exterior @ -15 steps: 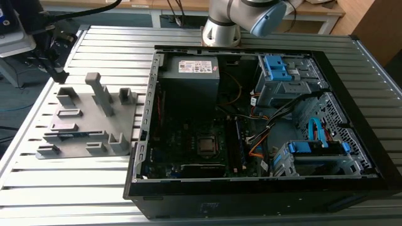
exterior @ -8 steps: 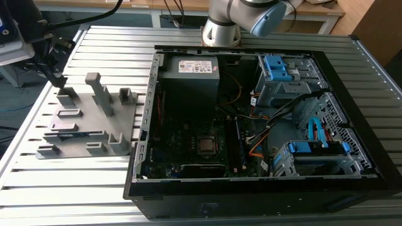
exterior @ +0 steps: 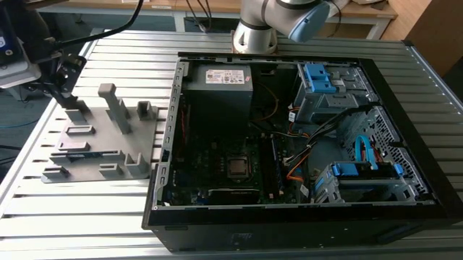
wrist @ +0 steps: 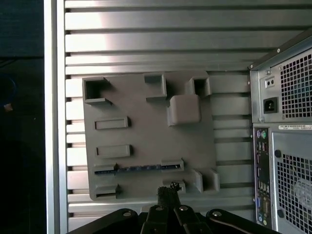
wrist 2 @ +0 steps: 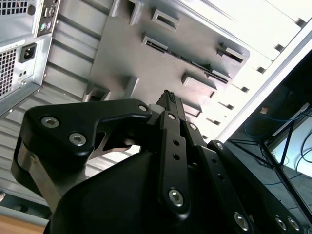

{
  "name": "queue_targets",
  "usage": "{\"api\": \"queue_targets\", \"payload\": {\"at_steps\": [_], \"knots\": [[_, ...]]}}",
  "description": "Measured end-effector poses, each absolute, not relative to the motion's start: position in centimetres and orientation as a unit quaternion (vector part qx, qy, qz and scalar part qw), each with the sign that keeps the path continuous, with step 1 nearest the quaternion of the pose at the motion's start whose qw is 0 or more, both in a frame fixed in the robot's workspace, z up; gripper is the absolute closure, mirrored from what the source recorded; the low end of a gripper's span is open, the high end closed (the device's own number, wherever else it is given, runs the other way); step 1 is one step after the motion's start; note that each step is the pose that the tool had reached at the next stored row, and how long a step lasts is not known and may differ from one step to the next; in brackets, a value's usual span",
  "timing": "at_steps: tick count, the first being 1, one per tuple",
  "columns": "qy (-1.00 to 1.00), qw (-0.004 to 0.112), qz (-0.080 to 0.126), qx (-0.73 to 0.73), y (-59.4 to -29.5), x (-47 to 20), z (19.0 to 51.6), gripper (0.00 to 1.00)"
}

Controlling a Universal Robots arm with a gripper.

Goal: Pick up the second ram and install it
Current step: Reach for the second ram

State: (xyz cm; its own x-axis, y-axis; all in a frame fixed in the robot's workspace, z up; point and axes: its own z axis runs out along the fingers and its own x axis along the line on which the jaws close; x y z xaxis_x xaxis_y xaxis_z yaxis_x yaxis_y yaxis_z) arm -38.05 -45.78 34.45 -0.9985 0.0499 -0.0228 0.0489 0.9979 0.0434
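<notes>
Pincer (exterior: 70,100): at the far exterior view's left, hanging over the back corner of the gray holder tray. In both wrist views its two dark fingers (wrist 2: 169,105) meet in a single tip (wrist: 168,191), pressed together with nothing pinched between them. The tip is above the tray and near its edge, apart from the memory stick.

Holder tray (exterior: 108,157): a flat gray plate with upright blocks of different heights, lying on the tabletop to the exterior view's left of the computer case. In the first wrist view (wrist: 146,131) it is seen from above, and in the second wrist view (wrist 2: 131,68) at a slant.

Second ram (exterior: 85,156): a thin, dark bluish strip standing on edge in a long slot of the tray, held between small gray blocks at each end. In the first wrist view (wrist: 139,168) it runs across the tray in the second row from the pincer tip. Nothing grips or touches it.

Tabletop (exterior: 87,216): slatted bright metal (wrist: 146,44) that carries both the tray and the case.

Computer case (exterior: 289,233): open, lying on its side on the exterior view's right, with the motherboard (exterior: 237,167) exposed. Its rear panel (wrist: 287,146) stands just beside the tray in the first wrist view.

Arm base (exterior: 255,32): bolted to the tabletop behind the case.
</notes>
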Motion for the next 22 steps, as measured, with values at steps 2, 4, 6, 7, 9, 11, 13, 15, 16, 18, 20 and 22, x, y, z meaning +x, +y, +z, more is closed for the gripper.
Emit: {"api": "queue_targets", "payload": {"at_steps": [2, 4, 6, 7, 9, 11, 13, 15, 16, 18, 20, 22], "knots": [[0.999, 0.012, 0.021, 0.024, -45.9, -38.2, 34.1, 0.9], [0.999, 0.011, 0.021, 0.024, -45.9, -38.2, 33.7, 0.9], [1.0, 0.011, 0.022, 0.02, -45.9, -38.3, 33.4, 0.9], [1.0, 0.01, 0.022, 0.016, -45.9, -38.3, 33.3, 0.9], [1.0, 0.006, 0.022, 0.005, -45.9, -38.3, 33.1, 0.9], [1.0, 0.003, 0.022, -0.004, -45.9, -38.3, 32.8, 0.9], [1.0, 0.001, 0.022, -0.008, -45.9, -38.3, 32.5, 0.9], [1.0, 0.001, 0.022, -0.01, -45.9, -38.4, 32.1, 0.9], [1.0, 0.0, 0.022, -0.01, -45.9, -38.5, 31.9, 0.9], [1.0, 0.0, 0.022, -0.011, -45.9, -38.6, 31.6, 0.9], [1.0, 0.0, 0.022, -0.012, -45.9, -38.6, 31.2, 0.9], [1.0, 0.0, 0.022, -0.012, -46.0, -38.7, 30.9, 0.9]]}}
